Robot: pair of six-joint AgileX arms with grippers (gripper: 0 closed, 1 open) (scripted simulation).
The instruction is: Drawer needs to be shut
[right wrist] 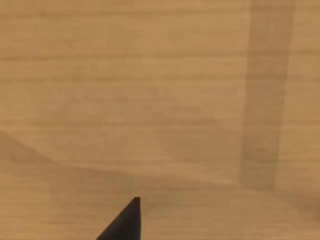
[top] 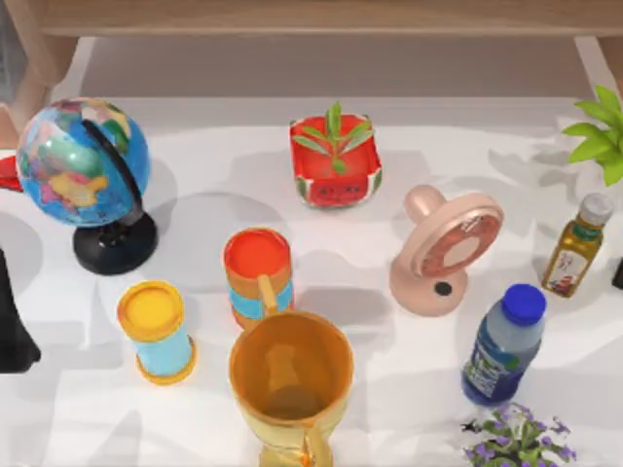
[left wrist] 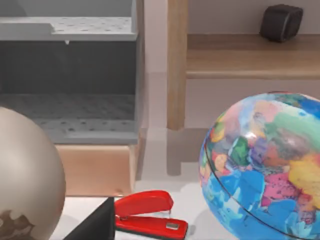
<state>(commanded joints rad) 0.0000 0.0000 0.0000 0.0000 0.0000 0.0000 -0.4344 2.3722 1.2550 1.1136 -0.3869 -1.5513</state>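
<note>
The left claw [top: 12, 326] sits at the far left edge of the white counter [top: 409, 389] in the top view, a dark shape low beside the globe; whether it is apart or together I cannot tell. In the left wrist view a black tip of it shows at the lower edge, just beside a red stapler [left wrist: 147, 215] lying on the counter; a pale rounded beige ball-like object [left wrist: 25, 180] bulks on one side and the multicoloured globe on a black stand [top: 86, 165] on the other. Beyond the stapler stands the open grey drawer [left wrist: 70, 107] in its light wooden cabinet [left wrist: 95, 170], pulled out, its speckled grey floor exposed; a wooden post [left wrist: 177, 65] and a wooden shelf [left wrist: 250, 55] carrying a small black object [left wrist: 281, 22] rise next to it.

The right claw [right wrist: 125, 222] shows as a black tip against plain wood; its state I cannot tell.

Farther across the counter: a yellow-lidded blue cylinder [top: 156, 331]; an open orange mug [top: 258, 275]; a gold cup [top: 290, 384]; a red watermelon-patterned planter [top: 336, 161]; a pink ring fan [top: 446, 251]; a blue-capped bottle [top: 504, 345]; an oil bottle [top: 576, 245].
</note>
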